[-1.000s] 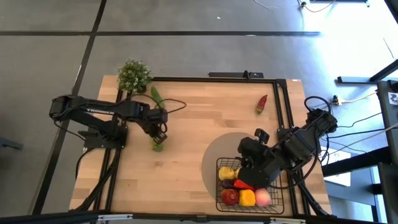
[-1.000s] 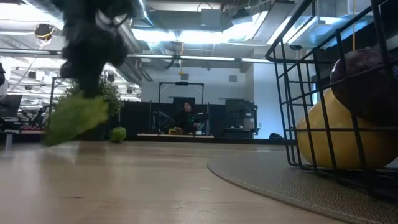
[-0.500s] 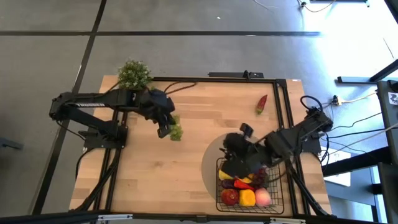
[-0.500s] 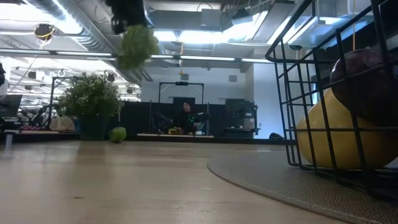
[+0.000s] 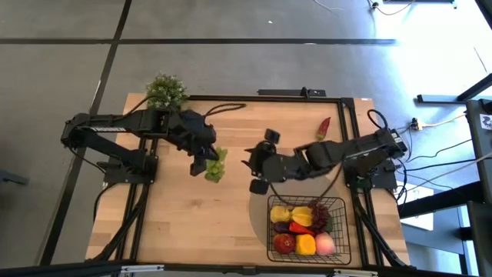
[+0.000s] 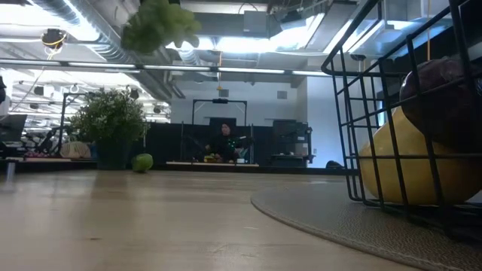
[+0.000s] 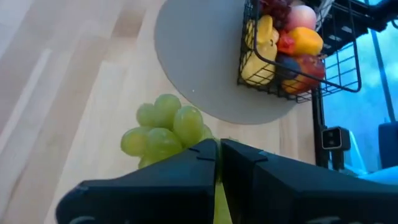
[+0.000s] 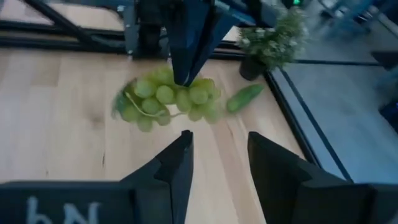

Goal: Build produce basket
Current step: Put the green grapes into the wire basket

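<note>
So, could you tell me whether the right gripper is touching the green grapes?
Apart: the high view shows bare table between the right gripper and the green grapes.

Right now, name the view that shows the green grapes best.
The right wrist view: the whole bunch of green grapes hangs from the shut left gripper. The left wrist view shows part, the high view shows it small, the low view a blur.

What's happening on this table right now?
The left end effector is shut on the green grapes, holding them above the wooden table. The right end effector is open, facing the bunch from close by. The basket already holds several pieces of produce. A red chili and a cucumber lie on the table.
</note>
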You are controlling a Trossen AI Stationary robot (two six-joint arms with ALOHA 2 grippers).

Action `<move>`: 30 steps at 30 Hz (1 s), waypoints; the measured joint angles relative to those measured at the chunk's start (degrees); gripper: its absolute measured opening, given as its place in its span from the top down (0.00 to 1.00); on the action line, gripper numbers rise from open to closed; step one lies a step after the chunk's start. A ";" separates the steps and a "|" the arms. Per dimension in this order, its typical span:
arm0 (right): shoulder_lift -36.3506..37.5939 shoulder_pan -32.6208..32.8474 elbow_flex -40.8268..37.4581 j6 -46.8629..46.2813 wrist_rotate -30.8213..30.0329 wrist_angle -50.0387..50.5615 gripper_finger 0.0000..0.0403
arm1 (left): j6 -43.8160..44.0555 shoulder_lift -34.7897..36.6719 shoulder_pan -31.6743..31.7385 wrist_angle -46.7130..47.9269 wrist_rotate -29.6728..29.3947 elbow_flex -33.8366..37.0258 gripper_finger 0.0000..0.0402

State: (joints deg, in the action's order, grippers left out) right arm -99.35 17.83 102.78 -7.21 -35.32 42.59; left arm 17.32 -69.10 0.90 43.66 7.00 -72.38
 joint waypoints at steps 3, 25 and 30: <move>0.00 -2.47 -1.21 4.79 6.29 -2.88 0.64 | 0.00 0.00 -1.26 -0.04 -0.01 0.00 1.00; -3.00 -11.34 -8.54 19.54 24.95 -18.01 0.64 | 0.28 -0.02 -3.58 -2.95 -0.34 0.00 1.00; -3.44 -11.41 -8.57 19.83 25.04 -18.58 0.64 | 0.26 -0.02 -3.57 -3.76 -0.33 0.00 1.00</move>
State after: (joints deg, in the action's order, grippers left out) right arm -102.79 6.42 94.21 12.62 -10.28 24.01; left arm 17.58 -69.12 -2.68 39.90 6.68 -72.38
